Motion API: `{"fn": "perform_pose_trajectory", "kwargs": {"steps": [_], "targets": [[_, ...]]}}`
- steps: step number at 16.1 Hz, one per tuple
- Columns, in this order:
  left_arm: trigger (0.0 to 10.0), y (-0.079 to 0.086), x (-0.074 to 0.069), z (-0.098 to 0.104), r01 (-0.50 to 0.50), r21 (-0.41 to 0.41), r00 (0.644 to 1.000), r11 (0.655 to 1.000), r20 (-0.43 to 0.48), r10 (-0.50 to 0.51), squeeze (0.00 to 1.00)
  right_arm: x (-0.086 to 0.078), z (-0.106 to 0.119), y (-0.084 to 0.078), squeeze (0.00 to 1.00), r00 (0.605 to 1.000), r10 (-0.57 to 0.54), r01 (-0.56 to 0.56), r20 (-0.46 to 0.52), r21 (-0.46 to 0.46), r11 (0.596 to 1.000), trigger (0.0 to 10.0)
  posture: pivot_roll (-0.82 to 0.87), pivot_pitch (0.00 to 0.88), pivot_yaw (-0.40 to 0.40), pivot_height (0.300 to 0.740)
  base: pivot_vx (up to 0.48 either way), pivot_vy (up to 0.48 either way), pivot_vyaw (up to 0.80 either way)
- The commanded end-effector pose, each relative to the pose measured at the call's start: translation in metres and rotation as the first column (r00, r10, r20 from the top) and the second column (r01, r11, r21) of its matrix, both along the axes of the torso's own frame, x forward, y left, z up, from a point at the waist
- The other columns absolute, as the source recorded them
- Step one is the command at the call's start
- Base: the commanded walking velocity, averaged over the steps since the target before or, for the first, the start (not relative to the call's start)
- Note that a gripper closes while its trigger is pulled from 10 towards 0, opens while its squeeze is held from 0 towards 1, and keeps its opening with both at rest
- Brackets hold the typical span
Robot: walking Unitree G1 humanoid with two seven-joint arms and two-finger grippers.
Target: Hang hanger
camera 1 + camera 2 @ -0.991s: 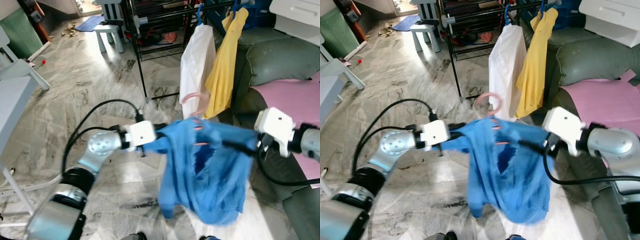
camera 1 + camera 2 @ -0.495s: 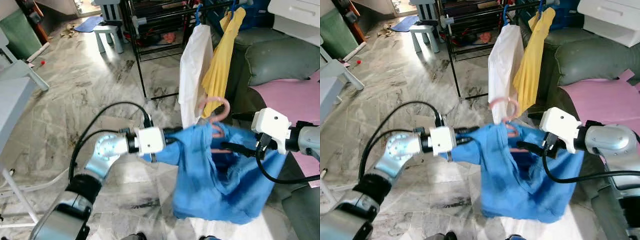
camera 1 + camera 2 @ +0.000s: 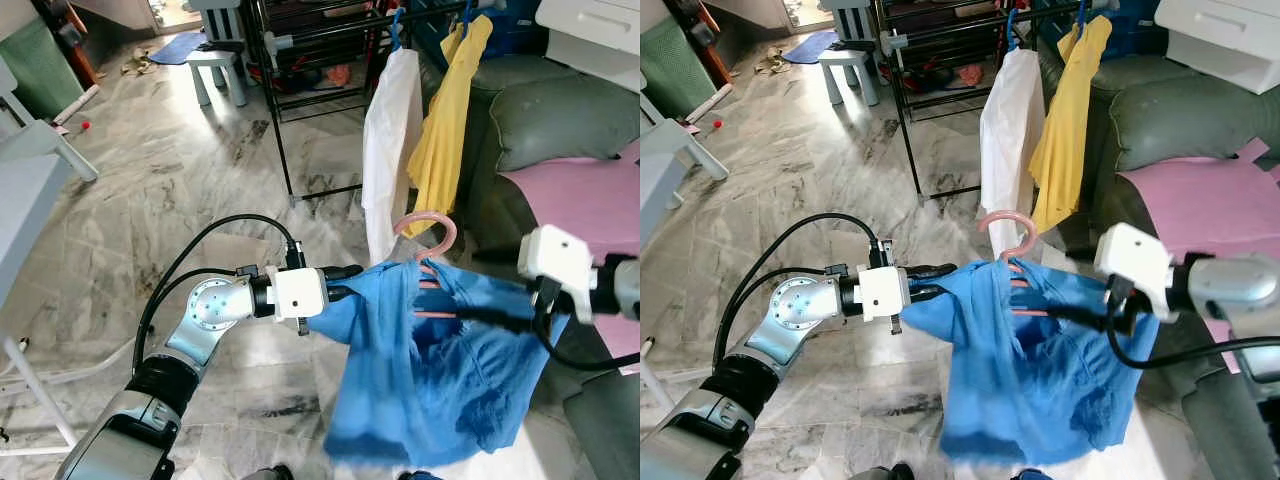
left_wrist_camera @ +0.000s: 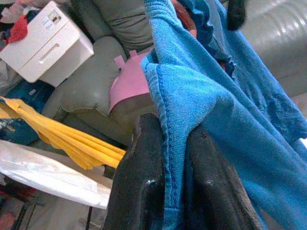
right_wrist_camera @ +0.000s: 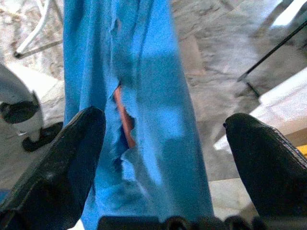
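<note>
A blue shirt (image 3: 420, 380) hangs between my two arms on a pink hanger (image 3: 428, 232), whose hook stands up above the collar. My left gripper (image 3: 345, 285) is shut on the shirt's shoulder; the left wrist view shows both fingers (image 4: 144, 191) clamping a fold of blue cloth. My right gripper (image 3: 480, 318) reaches into the other shoulder beside the hanger's bar. In the right wrist view its fingers (image 5: 67, 163) are spread wide, open, with the shirt (image 5: 144, 96) and a bit of the pink hanger (image 5: 123, 120) ahead. The black clothes rack (image 3: 320, 30) stands just beyond.
A white shirt (image 3: 390, 130) and a yellow shirt (image 3: 445, 120) hang on the rack's near rail. A green sofa (image 3: 560, 110) with a pink cloth (image 3: 590, 190) is at the right. A white stool (image 3: 220, 65) stands far back, a white table (image 3: 20, 190) at the left.
Over the second, both arms kept the shirt and hanger in about the same place. Since half a second ago the right arm drew slightly right and the shirt hangs longer.
</note>
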State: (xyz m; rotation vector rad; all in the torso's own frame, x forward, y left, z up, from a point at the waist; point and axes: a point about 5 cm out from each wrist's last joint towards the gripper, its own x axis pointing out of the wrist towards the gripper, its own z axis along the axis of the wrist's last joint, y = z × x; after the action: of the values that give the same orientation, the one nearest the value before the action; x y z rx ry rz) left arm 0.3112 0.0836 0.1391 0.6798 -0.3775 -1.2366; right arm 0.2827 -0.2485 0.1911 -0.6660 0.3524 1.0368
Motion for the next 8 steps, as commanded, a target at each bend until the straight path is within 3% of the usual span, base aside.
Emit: {"fn": "perform_pose_trajectory", "kwargs": {"steps": [1,2,3,8], "targets": [[10.0,0.0006,-0.0017,0.007,0.014,-0.015,0.999,1.0,0.041,-0.014,0.0,-0.0009,-0.0017,0.002,0.0,1.0,0.022,-0.023,-0.015,-0.015,1.0,10.0,-0.15,0.142,0.118,0.74,0.0,0.0,0.0],[10.0,-0.0002,-0.0025,0.0073,0.019,-0.017,0.999,1.0,0.044,-0.018,0.0,0.001,-0.0026,0.0023,0.0,1.0,0.014,-0.015,-0.007,-0.019,1.0,10.0,-0.15,0.144,0.118,0.74,0.0,0.0,0.0],[10.0,-0.0005,-0.003,0.0071,0.021,-0.017,0.999,1.0,0.044,-0.02,0.0,0.0032,-0.0034,0.0027,0.0,1.0,0.004,-0.004,0.003,-0.007,1.0,0.0,-0.15,0.145,0.117,0.74,0.0,0.0,0.0],[10.0,-0.0014,-0.0042,0.0056,0.022,-0.016,0.999,1.0,0.042,-0.022,0.0,0.006,-0.0098,-0.0012,0.0,1.0,-0.003,0.004,0.02,-0.033,0.999,0.0,-0.15,0.147,0.111,0.74,0.0,0.0,0.0]]}}
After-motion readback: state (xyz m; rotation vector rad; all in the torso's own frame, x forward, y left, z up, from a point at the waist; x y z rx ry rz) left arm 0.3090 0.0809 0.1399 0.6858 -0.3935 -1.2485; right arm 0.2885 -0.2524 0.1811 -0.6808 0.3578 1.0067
